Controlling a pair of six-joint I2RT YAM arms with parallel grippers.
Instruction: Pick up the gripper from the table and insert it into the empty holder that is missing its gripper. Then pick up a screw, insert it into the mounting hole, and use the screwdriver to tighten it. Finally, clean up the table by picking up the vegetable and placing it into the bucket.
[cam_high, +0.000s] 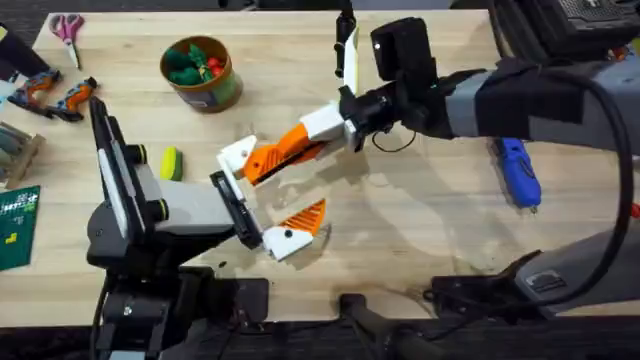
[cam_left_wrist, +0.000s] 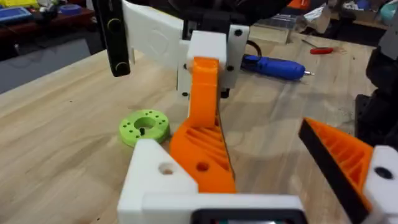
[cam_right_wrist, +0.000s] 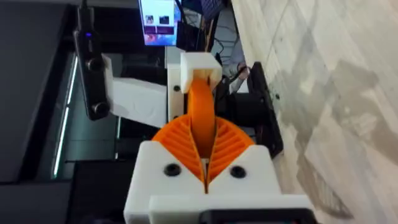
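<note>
The right pincer (cam_high: 268, 160) was clamped on the gripper (cam_high: 285, 152), pressing the orange piece against the holder (cam_high: 237, 156) on the left arm. The left pincer (cam_high: 262, 200) stood with its fingers apart. On the desk (cam_high: 420, 230), the screwdriver (cam_high: 518, 172) lay well right of the holder, the bucket (cam_high: 200, 72) beyond it, and the vegetable (cam_high: 172, 162) just left.

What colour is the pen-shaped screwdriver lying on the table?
Bright blue. The screwdriver shows best in the overhead view, lying on the table.
</note>
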